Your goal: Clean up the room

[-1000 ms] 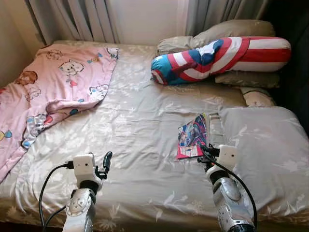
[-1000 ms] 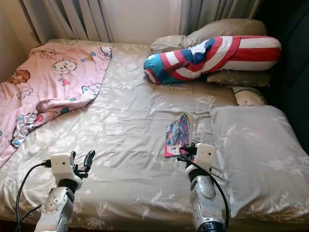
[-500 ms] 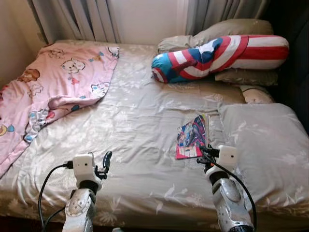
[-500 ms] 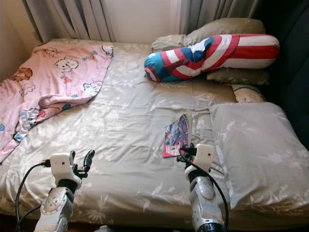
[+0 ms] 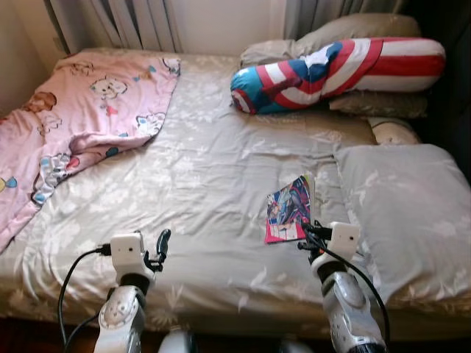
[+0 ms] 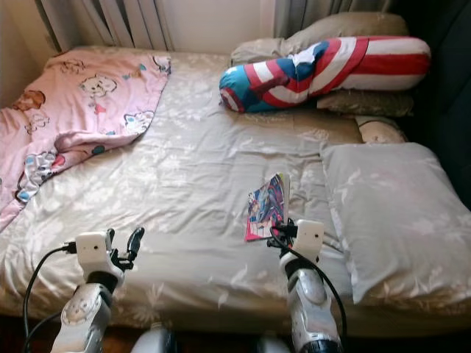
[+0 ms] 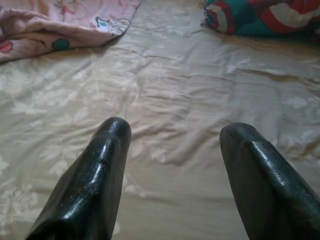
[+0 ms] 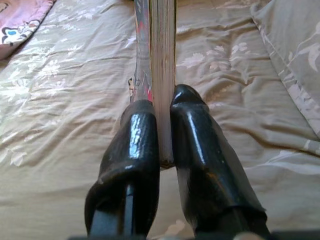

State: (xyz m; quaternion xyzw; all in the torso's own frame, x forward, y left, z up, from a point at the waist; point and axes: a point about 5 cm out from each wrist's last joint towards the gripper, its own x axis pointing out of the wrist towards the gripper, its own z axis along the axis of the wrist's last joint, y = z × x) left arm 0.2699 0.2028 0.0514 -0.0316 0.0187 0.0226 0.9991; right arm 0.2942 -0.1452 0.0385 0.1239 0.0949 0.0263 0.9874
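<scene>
A colourful comic book [image 5: 291, 210] is held edge-on above the beige floral bedsheet [image 5: 213, 169], near the bed's front right. My right gripper [image 8: 162, 125] is shut on the book's lower edge [image 8: 162, 60], one black finger on each side. My left gripper [image 7: 172, 150] is open over the sheet at the front left, nothing between its fingers [image 5: 163, 241]. A pink cartoon blanket [image 5: 81, 110] lies crumpled at the left of the bed.
A red, white and blue striped bolster [image 5: 338, 70] lies across beige pillows [image 5: 353, 29] at the head. A large grey pillow [image 5: 405, 213] lies right of the book. Curtains [image 5: 132, 22] hang behind the bed. The bed's front edge [image 5: 221, 309] is just before the arms.
The whole view has shifted back and down, so more of the bed's front edge and the floor shows. Both grippers keep their pose, and the right still holds the book.
</scene>
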